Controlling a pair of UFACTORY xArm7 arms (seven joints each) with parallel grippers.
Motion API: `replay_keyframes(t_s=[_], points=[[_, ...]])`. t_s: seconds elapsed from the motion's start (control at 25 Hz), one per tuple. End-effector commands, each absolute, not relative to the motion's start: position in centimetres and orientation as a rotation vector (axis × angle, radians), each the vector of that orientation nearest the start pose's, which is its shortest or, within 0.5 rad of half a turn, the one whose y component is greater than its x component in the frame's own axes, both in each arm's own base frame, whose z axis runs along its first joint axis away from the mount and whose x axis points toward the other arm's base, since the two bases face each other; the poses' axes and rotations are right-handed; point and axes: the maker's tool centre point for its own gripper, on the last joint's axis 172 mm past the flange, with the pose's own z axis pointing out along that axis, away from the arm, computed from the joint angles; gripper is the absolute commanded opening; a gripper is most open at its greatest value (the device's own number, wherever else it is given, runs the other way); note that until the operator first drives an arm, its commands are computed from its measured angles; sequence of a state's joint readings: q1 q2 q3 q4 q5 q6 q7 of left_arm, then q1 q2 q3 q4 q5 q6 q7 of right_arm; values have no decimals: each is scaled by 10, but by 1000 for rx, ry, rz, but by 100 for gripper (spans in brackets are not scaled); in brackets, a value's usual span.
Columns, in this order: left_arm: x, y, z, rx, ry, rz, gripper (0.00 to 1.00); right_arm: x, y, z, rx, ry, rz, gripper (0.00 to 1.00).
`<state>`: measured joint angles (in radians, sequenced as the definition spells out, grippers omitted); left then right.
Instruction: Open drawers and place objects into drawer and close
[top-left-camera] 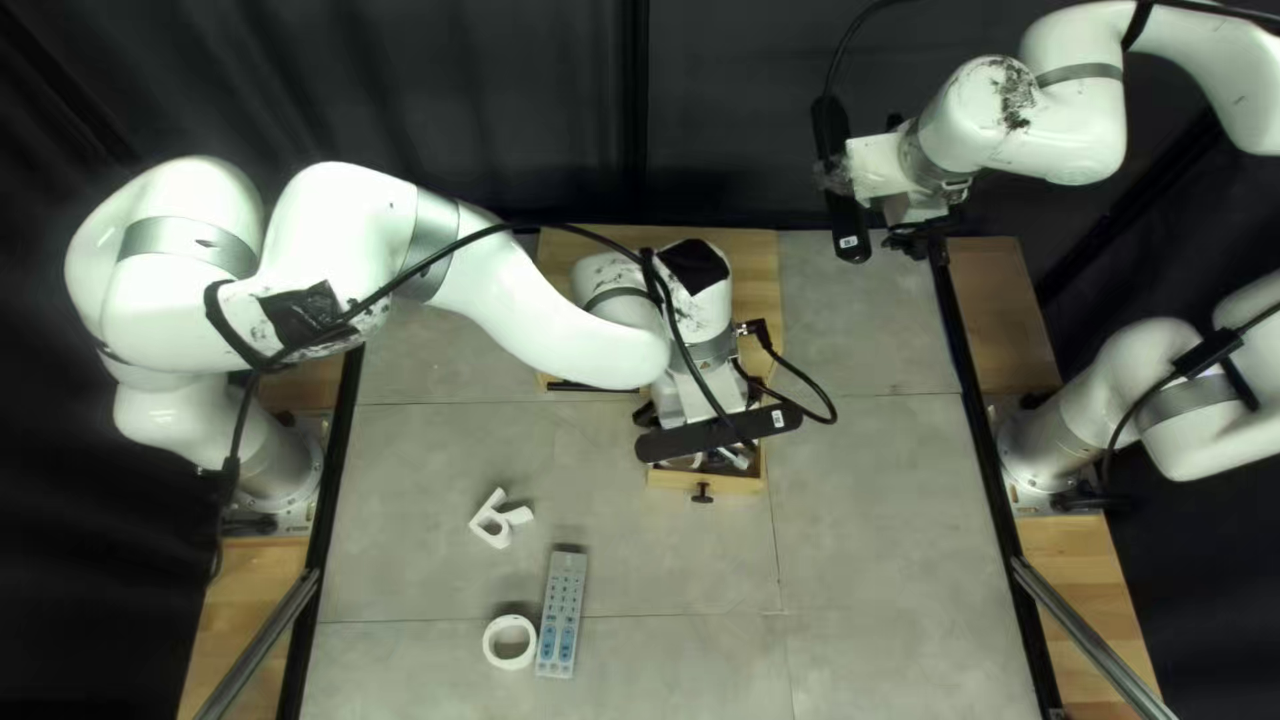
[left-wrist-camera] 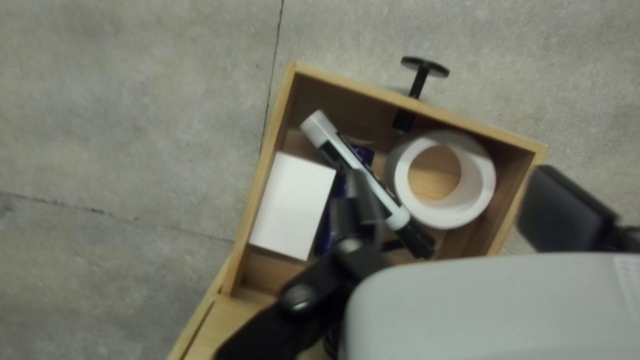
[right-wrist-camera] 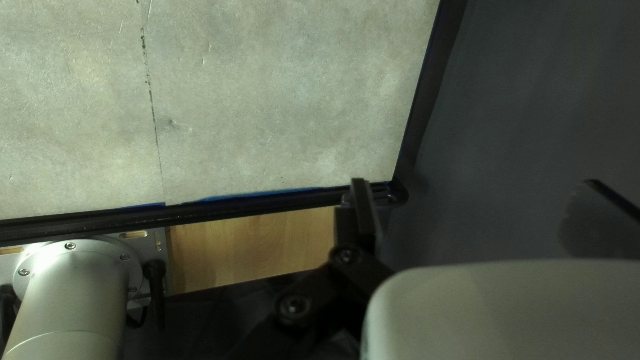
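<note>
Left hand (left-wrist-camera: 453, 187) spread over open pale-wood drawer (left-wrist-camera: 360, 87), right hand (right-wrist-camera: 475, 185) also spread; long grey plastic remote with blue buttons (top-left-camera: 562, 616) lies toward the surface's (top-left-camera: 880, 534) near edge, probably light, stiff, slightly slick, best gripped across its narrow middle.

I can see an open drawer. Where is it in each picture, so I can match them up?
Top left view: the drawer is just right of the middle, partly covered by the end of the left arm.
Left wrist view: it is under the left gripper, seen from above.
Right wrist view: not in it.
Shared landmark: the black knob on its front, in the first two only.
</note>
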<state>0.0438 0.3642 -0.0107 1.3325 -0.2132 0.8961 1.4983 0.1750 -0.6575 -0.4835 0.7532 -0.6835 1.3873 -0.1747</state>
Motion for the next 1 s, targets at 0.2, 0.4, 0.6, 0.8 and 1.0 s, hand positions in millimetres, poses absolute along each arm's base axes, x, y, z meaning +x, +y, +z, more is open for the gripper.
replay_keyframes(t_s=[0.2, 0.4, 0.6, 0.8, 1.0], points=[[556, -40, 150, -2530, 1936, -222, 100, 264, -231, 276, -3506, -167, 156, 100], [539, -59, 161, -2582, 1893, -170, 100, 264, -231, 276, -3506, -167, 156, 100], [510, -99, 175, -2561, 1904, -21, 100, 264, -231, 276, -3506, -167, 156, 100], [493, -140, 173, -2445, 2002, 112, 100, 264, -231, 276, -3506, -167, 156, 100], [463, -177, 173, -2298, 2150, 173, 100, 264, -231, 276, -3506, -167, 156, 100]])
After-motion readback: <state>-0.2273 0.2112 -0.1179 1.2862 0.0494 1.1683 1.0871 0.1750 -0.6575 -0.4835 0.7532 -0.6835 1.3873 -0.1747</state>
